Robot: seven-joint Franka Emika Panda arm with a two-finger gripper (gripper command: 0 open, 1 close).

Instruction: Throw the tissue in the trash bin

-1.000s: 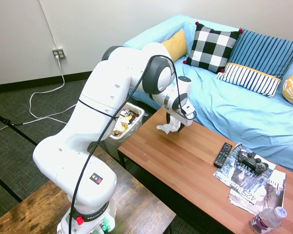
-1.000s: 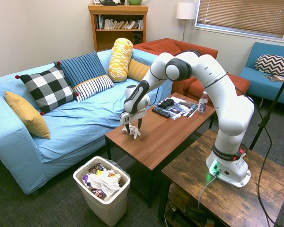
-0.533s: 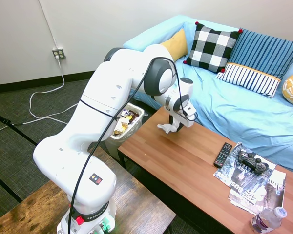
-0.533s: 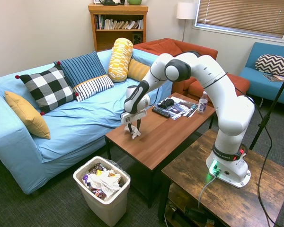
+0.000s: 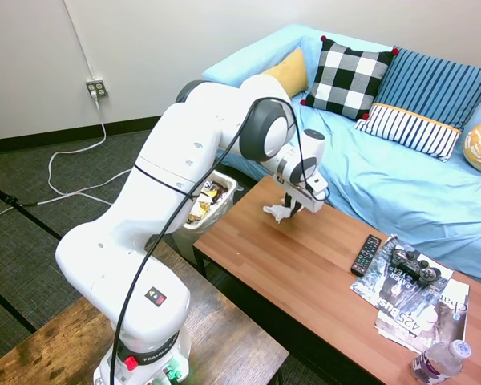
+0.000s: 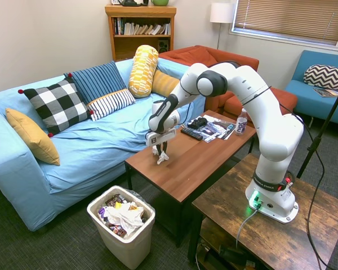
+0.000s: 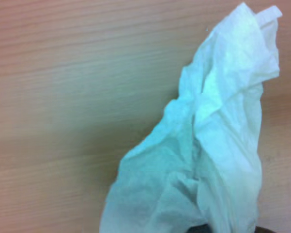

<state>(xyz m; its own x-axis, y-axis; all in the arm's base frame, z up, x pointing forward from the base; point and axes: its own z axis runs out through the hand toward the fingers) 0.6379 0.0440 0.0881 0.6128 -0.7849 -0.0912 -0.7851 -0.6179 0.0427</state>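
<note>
Hidden or hard to read: hand's fingertips largely masked by the tissue (image 5: 277,212) in both exterior views; bin's lower walls concealed behind the arm in the first exterior view; wrist view filled by tissue (image 7: 203,150) against blurred wood grain, with the tissue's lower part cut off at the frame edge. Magazine print too small to read.

Hand (image 5: 287,213) pinching the tissue, fingers pressed together on its upper part, pointed down over the counter (image 5: 321,273) near the corner closest to the trash bin (image 6: 124,239). Tissue (image 6: 161,158) hanging below the fingers, its ragged lower end just above the wood or brushing it; contact not resolvable.

Trash bin on the floor off the counter's short edge, well apart from the hand, filled to the rim with white paper and coloured wrappers; rim partly visible in the first exterior view (image 5: 222,200).

At the counter's opposite end: remote control (image 5: 365,254), game controller (image 5: 414,265) lying on magazines (image 5: 421,309), and a water bottle (image 5: 439,362) at the far corner. Along the counter's long edge, a sofa under a blue cover (image 6: 96,140) with assorted cushions.
</note>
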